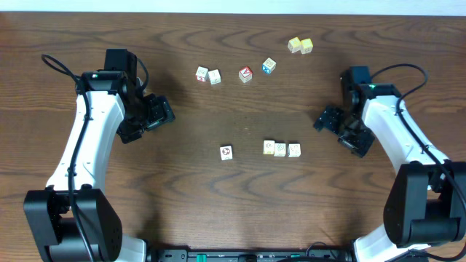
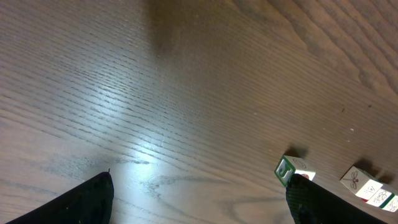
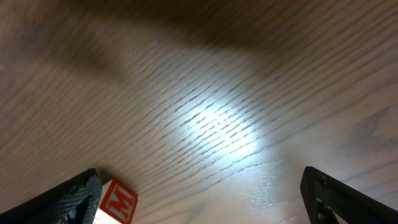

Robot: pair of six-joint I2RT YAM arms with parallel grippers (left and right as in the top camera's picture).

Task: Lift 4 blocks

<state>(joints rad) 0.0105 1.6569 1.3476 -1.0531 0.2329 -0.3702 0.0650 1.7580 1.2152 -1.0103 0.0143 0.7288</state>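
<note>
Work surface: table [image 1: 233, 182], dark brown wood-grain top; it fills the overhead view almost edge to edge; grain runs mostly left to right, with looping figures towards the far side. Beyond the far edge, a pale strip [image 1: 233, 6], whitish-blue; cannot tell whether wall or floor.

Light: even across the overhead view; in the right wrist view a bright glare patch [image 3: 221, 127] whitens the grain; a softer sheen [image 2: 140, 149] shows in the left wrist view; a dark shadow band [image 3: 186, 25] crosses the top of the right wrist view. Close up, the finish looks satin, with fine parallel grooves.
</note>
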